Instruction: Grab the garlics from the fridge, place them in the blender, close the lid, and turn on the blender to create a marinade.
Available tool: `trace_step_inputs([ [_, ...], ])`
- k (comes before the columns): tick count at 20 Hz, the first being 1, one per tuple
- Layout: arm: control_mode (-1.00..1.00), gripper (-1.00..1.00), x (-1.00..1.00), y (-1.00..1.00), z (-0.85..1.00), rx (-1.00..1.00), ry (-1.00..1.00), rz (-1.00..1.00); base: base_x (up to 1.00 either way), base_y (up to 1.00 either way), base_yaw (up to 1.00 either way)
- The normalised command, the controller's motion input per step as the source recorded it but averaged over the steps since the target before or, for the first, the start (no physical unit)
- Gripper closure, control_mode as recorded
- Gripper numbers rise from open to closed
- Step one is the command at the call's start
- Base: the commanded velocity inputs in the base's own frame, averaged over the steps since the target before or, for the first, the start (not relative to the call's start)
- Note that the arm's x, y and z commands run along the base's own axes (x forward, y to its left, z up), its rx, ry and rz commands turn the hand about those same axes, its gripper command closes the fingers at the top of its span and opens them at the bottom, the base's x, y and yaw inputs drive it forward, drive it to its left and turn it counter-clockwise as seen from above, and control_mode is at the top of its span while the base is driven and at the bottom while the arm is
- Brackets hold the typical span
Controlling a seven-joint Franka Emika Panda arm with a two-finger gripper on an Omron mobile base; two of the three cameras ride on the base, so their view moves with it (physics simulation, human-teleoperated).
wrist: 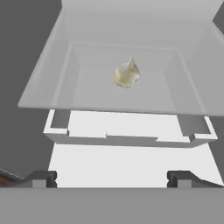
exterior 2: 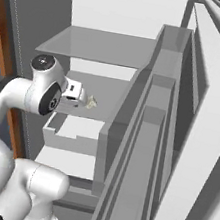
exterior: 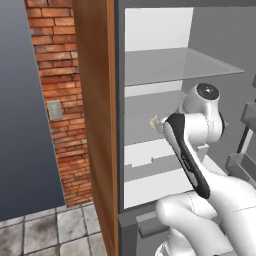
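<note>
Inside the fridge (exterior: 150, 65), one garlic (wrist: 127, 73) sits on a shelf ahead of the wide-spread gripper (wrist: 111, 177)

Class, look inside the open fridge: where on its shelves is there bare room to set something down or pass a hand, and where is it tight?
The upper shelf is bare across its width. On the middle shelf one garlic sits near the centre, with bare floor on both sides up to the walls. Tightest is the front of that shelf, where the open gripper reaches in.
</note>
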Motion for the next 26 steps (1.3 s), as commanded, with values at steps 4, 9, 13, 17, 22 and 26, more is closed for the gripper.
trace_step_inputs([
  [4,-1.0,-1.0,0.79,0.01,-0.18,-0.01,0.14,0.0,0.0,0.0,0.0],
  [9,-1.0,-1.0,0.3,0.01,-0.24,-0.01,0.16,-0.01,0.0,0.0,0.0],
  [13,-1.0,-1.0,0.6,0.01,-0.48,-0.01,0.05,-0.02,0.0,0.0,0.0],
  [17,-1.0,-1.0,0.57,0.0,-0.34,0.0,0.02,-0.03,0.0,0.0,0.0],
  [22,-1.0,-1.0,0.61,0.0,-0.21,-0.01,0.02,-0.05,0.0,0.0,0.0],
  [26,-1.0,-1.0,0.57,0.0,-0.36,-0.04,0.0,-0.06,0.0,0.0,0.0],
])
